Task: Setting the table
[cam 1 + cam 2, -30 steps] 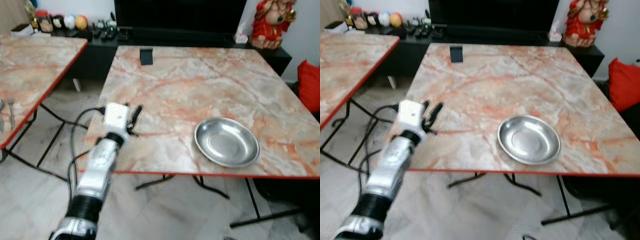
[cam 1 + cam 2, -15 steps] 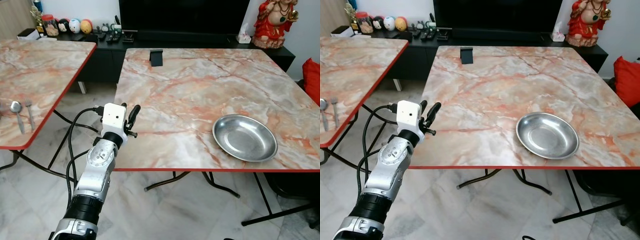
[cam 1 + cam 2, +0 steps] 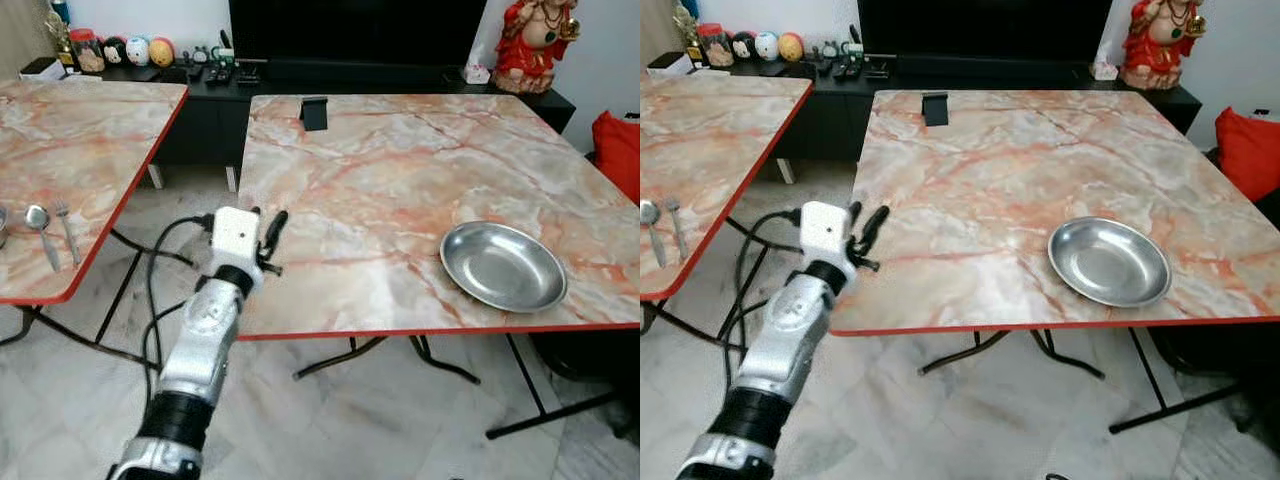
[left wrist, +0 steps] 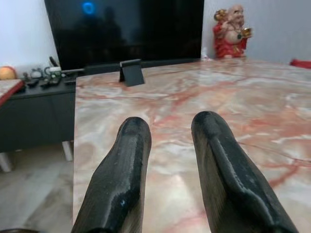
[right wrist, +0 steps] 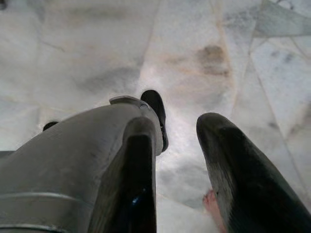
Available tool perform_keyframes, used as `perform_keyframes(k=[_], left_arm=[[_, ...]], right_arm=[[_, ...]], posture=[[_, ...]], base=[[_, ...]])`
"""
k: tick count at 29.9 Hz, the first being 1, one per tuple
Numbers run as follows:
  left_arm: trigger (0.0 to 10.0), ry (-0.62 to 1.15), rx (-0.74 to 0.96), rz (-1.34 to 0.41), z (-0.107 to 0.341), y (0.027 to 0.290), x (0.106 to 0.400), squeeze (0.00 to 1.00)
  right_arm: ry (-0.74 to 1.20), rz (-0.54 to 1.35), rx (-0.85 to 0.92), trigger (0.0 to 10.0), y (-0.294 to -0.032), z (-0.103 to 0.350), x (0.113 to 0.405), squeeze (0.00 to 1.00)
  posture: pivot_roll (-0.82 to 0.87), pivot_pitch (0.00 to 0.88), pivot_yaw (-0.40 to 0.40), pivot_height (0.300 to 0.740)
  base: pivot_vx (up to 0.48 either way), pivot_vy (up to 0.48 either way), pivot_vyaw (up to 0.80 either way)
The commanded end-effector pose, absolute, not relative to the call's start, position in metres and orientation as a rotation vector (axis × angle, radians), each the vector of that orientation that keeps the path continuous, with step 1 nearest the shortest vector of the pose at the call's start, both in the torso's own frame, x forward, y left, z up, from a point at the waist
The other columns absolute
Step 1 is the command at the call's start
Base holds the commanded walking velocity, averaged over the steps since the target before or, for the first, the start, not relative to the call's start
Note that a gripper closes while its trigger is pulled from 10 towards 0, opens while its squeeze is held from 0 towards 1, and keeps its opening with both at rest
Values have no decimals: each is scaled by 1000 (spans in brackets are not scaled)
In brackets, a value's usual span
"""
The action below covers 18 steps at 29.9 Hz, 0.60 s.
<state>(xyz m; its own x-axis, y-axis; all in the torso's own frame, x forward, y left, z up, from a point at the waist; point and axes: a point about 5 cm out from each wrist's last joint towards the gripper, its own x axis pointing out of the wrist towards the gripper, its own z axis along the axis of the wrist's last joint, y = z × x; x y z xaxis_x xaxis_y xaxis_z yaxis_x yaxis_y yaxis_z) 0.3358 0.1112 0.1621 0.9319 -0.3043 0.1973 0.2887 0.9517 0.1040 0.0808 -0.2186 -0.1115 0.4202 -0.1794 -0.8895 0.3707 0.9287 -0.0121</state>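
Left eye view: setting barely begun.
I hold the left gripper parted, empty, at the table's near-left edge; steel plate placed; spoon and fork unfetched.

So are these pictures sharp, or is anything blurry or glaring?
Left and right eye views: mostly sharp and evenly lit, with soft highlights in the steel plate. Left wrist view: the left gripper fingers loom large and soft, and the table shows a pale sheen. Right wrist view: the right gripper hangs over a brightly lit floor.
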Motion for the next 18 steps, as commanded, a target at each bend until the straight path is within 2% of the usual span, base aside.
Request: perform_keyframes(k=[1, 18], left_arm=[[10000, -219, 82, -290, 165, 117, 337, 0], [10000, -233, 80, -291, 167, 118, 336, 0]], right_arm=[[1080, -340, 193, 10000, -217, -111, 83, 0], [1085, -334, 190, 10000, -217, -112, 82, 0]], posture=[[94, 0, -38, 728], [94, 0, -35, 728]], base=[[0, 244, 0], [0, 244, 0]])
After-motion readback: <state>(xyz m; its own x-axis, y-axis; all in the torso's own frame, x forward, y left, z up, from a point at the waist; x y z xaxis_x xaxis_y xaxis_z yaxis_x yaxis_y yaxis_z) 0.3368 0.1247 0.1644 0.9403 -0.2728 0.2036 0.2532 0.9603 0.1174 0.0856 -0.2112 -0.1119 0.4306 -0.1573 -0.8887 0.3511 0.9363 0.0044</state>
